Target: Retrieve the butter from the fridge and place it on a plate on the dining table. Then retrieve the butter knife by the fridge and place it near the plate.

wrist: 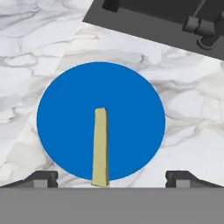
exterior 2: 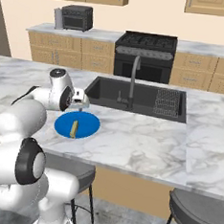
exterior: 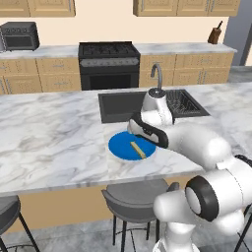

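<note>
The thin yellow butter (wrist: pixel 100 146) lies flat on the round blue plate (wrist: pixel 131 109), which rests on the marble dining table (exterior: pixel 49 138) in front of the dark sink (exterior: pixel 118 106). From the base cameras I see the butter (exterior: pixel 138 149) (exterior 2: pixel 74 128) near the middle of the plate (exterior: pixel 120 147) (exterior 2: pixel 89 124). My gripper (wrist: pixel 111 177) hovers just above the plate's near side, open, with fingertips (wrist: pixel 41 177) spread wide and nothing between them. Its hand (exterior 2: pixel 81 101) hangs over the plate's near side. The butter knife and the fridge are out of view.
A faucet (exterior: pixel 157 74) and a dish rack (exterior 2: pixel 168 102) stand at the sink. Stools (exterior: pixel 135 197) (exterior 2: pixel 196 212) are tucked under the table's near edge. The back counter carries a stove (exterior: pixel 108 64), a toaster oven (exterior: pixel 19 35) and a knife block (exterior: pixel 215 34).
</note>
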Controlling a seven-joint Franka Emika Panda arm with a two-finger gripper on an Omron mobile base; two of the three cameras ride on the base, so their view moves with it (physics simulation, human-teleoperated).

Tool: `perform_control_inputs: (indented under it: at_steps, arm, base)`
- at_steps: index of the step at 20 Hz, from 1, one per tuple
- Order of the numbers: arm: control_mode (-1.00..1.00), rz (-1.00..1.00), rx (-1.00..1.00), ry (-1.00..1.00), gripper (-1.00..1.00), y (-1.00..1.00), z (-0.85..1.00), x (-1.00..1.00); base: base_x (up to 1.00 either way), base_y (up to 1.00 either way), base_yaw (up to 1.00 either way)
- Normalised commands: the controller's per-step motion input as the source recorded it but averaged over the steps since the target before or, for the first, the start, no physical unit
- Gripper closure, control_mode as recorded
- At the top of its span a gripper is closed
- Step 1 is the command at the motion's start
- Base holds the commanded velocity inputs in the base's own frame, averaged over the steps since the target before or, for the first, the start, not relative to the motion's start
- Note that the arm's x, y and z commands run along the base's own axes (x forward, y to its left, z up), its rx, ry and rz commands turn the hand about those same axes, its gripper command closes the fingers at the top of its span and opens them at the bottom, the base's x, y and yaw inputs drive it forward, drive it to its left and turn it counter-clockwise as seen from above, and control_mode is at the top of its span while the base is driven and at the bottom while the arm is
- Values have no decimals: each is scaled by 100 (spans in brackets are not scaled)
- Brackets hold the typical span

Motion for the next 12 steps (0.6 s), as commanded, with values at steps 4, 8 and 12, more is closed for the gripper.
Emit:
perform_control_inputs:
  at_steps: [4,8,12]
  arm:
    - [-100,-10,0,0,-100,-40,99,-75]
    - [-100,-7,0,0,-100,-21,100,-73]
    - [-100,-2,0,0,-100,-1,100,-61]
  base:
    - [0,0,0]
    - [0,0,0]
    - [0,0,0]
